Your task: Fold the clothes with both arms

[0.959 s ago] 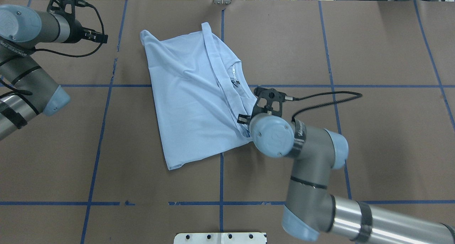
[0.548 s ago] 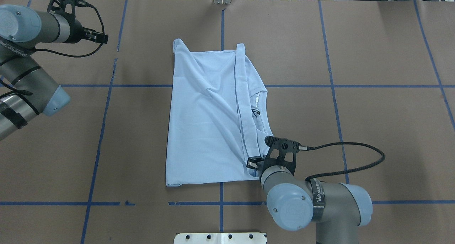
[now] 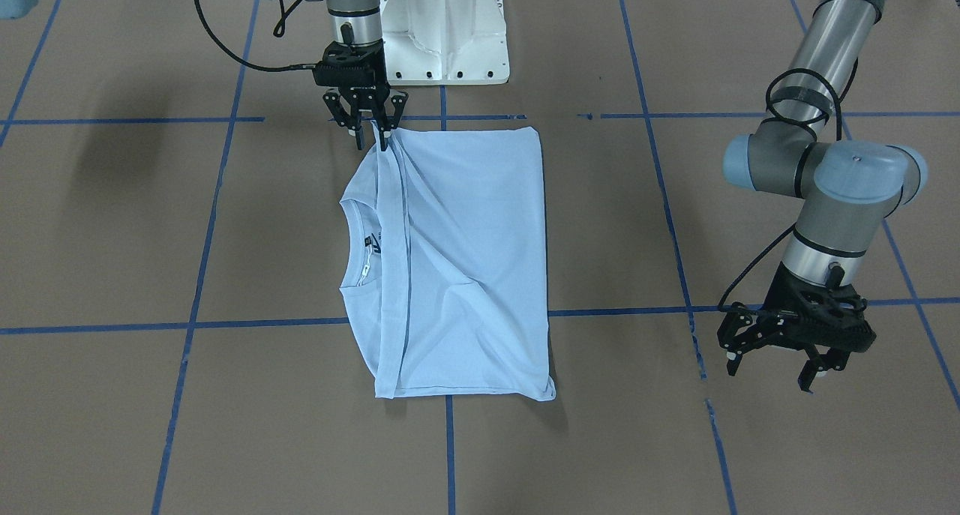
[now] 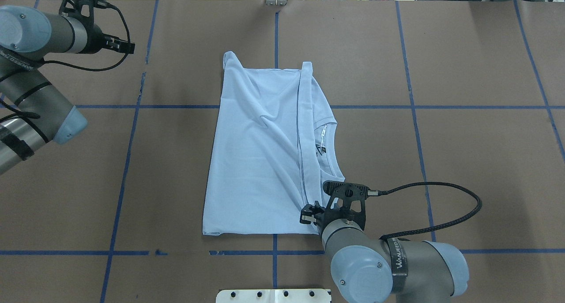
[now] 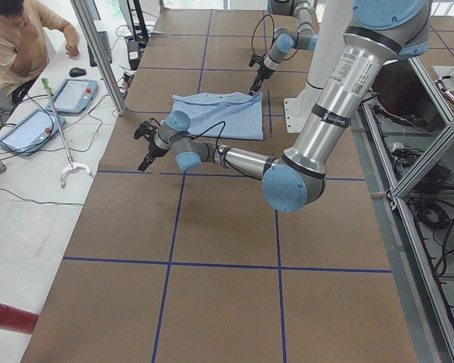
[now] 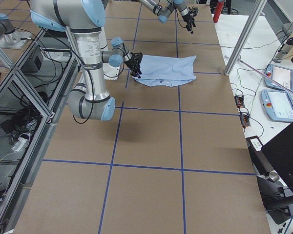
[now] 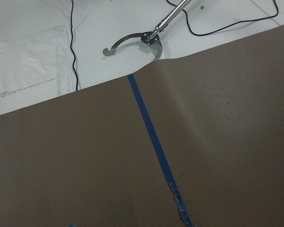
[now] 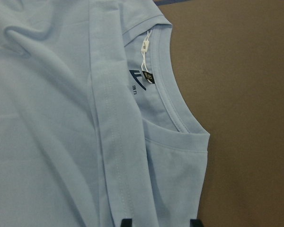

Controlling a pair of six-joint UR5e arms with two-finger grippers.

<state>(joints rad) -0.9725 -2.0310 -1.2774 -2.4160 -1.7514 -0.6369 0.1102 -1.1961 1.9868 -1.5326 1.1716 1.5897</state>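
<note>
Trouble is most likely at the near right corner of the light blue short-sleeved T-shirt [image 4: 251, 162], where the black two-finger right gripper [image 3: 380, 134] is opening to let go of the cloth: taut creases run from that corner across the fabric. A pull from the opening fingers could, I judge, skew the garment or peel open the folded band [image 4: 302, 131] lying over it, since nothing pins the far edge. The black left gripper [image 3: 769, 376] hangs spread and empty over the brown paper-covered table [image 4: 463, 162] at far left, well apart from the cloth. The T-shirt lies mid-table on the blue tape grid, long axis running near to far, its ribbed neck opening [image 4: 334, 142] facing right.
</note>
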